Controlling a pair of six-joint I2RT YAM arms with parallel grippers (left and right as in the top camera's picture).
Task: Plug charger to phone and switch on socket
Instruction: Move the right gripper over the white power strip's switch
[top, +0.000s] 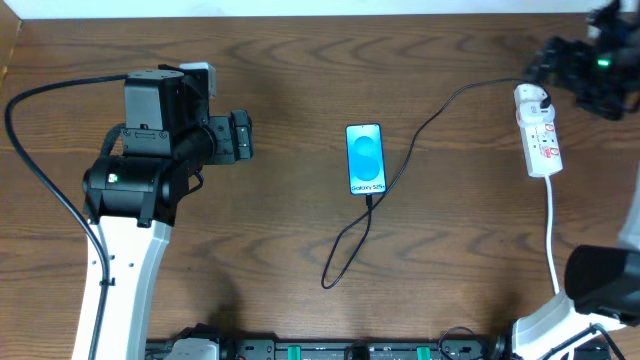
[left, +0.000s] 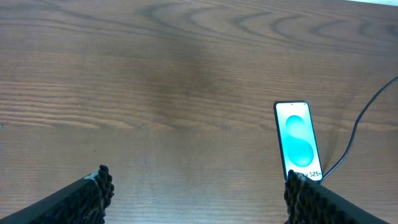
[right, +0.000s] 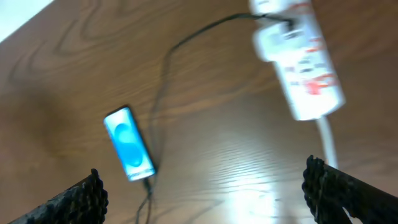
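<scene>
The phone (top: 365, 158) lies flat mid-table, its blue-and-white screen lit. The thin black charger cable (top: 345, 250) meets the phone's bottom edge, loops toward the front and runs up right to the white socket strip (top: 540, 135). My left gripper (top: 243, 135) is open and empty, well left of the phone. My right gripper (top: 560, 65) is open and empty at the far right, beside the socket's far end. In the left wrist view, the phone (left: 298, 140) lies by the right finger of the gripper (left: 199, 193). The right wrist view shows the phone (right: 129, 144), the socket (right: 305, 68) and the open gripper (right: 205, 193).
The socket's white cord (top: 552, 235) runs toward the front right, past the right arm's base (top: 600, 285). A thick black robot cable (top: 40, 170) curves along the left side. The table's far edge is just beyond the socket.
</scene>
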